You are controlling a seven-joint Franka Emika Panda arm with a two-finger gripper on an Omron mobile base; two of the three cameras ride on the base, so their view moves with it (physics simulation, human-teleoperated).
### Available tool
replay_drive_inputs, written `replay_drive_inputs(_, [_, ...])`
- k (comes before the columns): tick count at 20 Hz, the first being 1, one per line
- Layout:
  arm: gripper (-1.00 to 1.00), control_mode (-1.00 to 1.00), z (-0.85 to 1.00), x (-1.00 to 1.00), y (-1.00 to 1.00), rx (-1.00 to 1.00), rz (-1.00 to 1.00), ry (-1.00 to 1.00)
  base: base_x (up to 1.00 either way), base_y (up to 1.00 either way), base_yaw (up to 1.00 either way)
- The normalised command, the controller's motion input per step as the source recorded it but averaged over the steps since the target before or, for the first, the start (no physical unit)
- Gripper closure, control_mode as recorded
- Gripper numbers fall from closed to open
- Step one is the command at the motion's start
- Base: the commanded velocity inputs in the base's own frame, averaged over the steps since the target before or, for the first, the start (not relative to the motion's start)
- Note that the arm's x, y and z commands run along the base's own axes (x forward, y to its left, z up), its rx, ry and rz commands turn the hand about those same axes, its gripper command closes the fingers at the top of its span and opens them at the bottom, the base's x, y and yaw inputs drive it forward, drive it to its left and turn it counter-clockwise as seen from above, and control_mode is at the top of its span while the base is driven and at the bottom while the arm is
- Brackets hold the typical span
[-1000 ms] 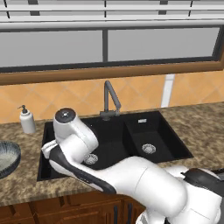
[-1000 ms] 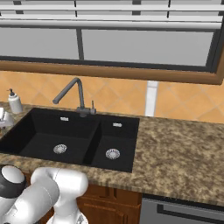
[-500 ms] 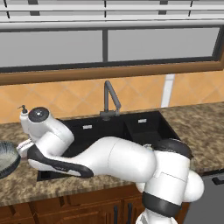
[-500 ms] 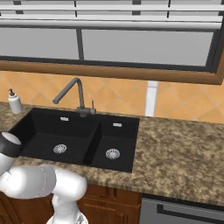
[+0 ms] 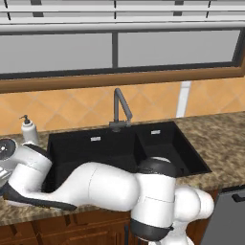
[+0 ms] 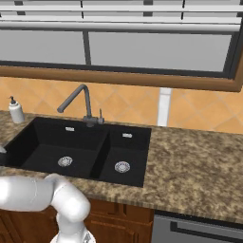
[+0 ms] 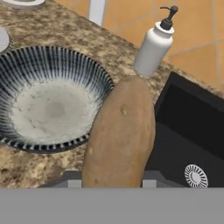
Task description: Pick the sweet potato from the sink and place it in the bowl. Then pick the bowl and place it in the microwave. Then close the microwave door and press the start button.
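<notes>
The tan-orange sweet potato (image 7: pixel 120 135) stands on end between my gripper's (image 7: pixel 109 179) fingers, which are shut on it. It hangs just right of the bowl (image 7: pixel 26 61), a deep round one, striped blue-grey outside and pale speckled inside, which sits on the granite counter. The potato's left side overlaps the bowl's right rim in the hand view. The black sink (image 7: pixel 192 127) lies to the right, its silver drain (image 7: pixel 195 176) showing. My arm reaches far left across the sink (image 5: pixel 110 148). The microwave and its door are out of view.
A white soap dispenser (image 7: pixel 153 46) stands just behind the potato, between bowl and sink, also seen as the soap dispenser (image 5: pixel 29 131). The dark faucet (image 5: pixel 119 107) rises behind the basins. A white rim (image 7: pixel 22 2) sits past the bowl. Granite counter (image 6: pixel 190 166) stretches right of the sink (image 6: pixel 80 152).
My arm has swung left from above the sink's left basin to the counter's left end. The gripper's hold is unchanged.
</notes>
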Motion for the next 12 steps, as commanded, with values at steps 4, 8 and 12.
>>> replay_drive_inputs(4, [1.0,-1.0,0.0,0.0,0.56,0.0,0.0,-0.02,0.0,0.0,0.0])
replay_drive_inputs(8, [1.0,-1.0,-0.06,0.15,0.34,0.0,0.0,0.0,0.0,0.0,0.0])
replay_drive_inputs(12, [1.0,-1.0,-0.43,0.08,0.15,0.0,0.0,0.0,0.0,0.0,0.0])
